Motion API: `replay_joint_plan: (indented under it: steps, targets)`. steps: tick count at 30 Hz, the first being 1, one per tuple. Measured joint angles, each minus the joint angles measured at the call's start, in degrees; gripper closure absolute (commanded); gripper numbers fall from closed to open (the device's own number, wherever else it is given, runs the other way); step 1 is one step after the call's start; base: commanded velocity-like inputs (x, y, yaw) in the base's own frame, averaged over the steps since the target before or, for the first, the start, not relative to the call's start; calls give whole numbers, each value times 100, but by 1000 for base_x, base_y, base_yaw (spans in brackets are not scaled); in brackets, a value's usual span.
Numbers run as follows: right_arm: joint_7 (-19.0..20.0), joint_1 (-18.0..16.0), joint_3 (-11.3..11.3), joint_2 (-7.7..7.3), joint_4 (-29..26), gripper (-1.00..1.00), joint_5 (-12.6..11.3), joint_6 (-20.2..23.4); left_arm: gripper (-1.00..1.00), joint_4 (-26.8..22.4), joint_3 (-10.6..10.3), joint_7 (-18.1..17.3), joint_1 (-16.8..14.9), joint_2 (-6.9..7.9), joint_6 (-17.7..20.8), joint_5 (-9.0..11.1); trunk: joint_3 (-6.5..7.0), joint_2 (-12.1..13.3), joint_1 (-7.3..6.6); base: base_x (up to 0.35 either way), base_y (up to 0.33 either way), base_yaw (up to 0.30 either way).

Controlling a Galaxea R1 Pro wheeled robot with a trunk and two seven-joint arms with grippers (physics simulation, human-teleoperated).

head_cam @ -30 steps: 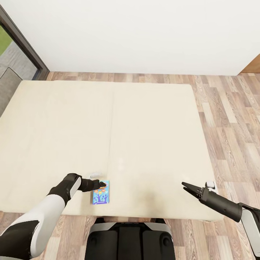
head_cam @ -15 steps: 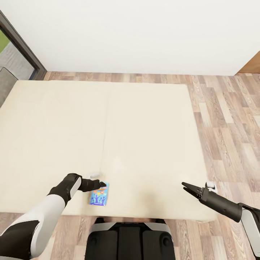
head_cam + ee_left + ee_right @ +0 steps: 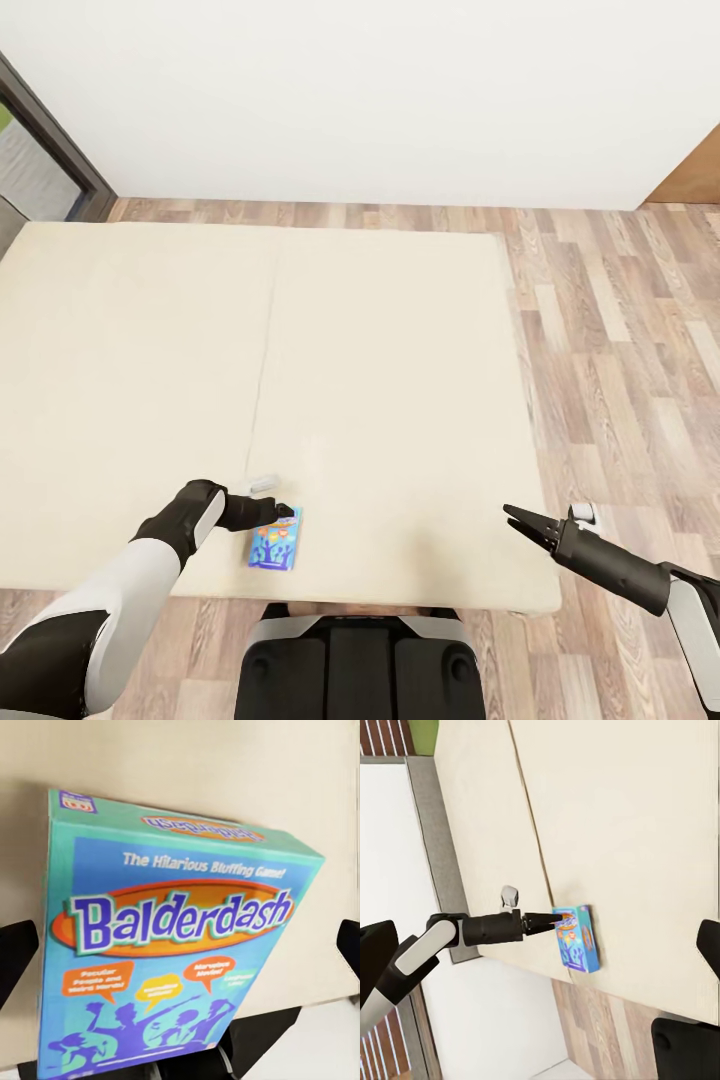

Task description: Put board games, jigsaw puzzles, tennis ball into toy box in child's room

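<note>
One game (image 3: 275,543), the light blue Balderdash box, is in the left pincer (image 3: 284,513), near the robot's edge of the bed (image 3: 400,380). In the right wrist view the dark fingertips meet the box's upper end, and the box (image 3: 577,937) looks raised on edge over the mattress rather than flat on it. In the left wrist view the box face (image 3: 165,945) fills the space between the two finger pads, so I judge the left pincer clenched on the game. The right pincer (image 3: 522,520) hangs over the bed's near right corner with its tips wide apart and nothing between them; I read it as open.

Doing this step well means keeping the grip firm while the box travels. It is thin, wide and held at one end, so it may swing or slip if the arm turns fast. Carry it low and steady, close to the trunk, and keep it clear of the mattress edge. The counter and toy box lie elsewhere, so the base must turn away first.
</note>
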Motion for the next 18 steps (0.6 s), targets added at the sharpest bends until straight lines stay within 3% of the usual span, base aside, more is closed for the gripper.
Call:
replay_joint_plan:
  steps: [18]
  targets:
    - [3, 1, -1, -1, -2, -100, 1, 0, -100, 0, 4, -10, 0, 0, 6, 1, 0, 0, 0, 0, -266, 0]
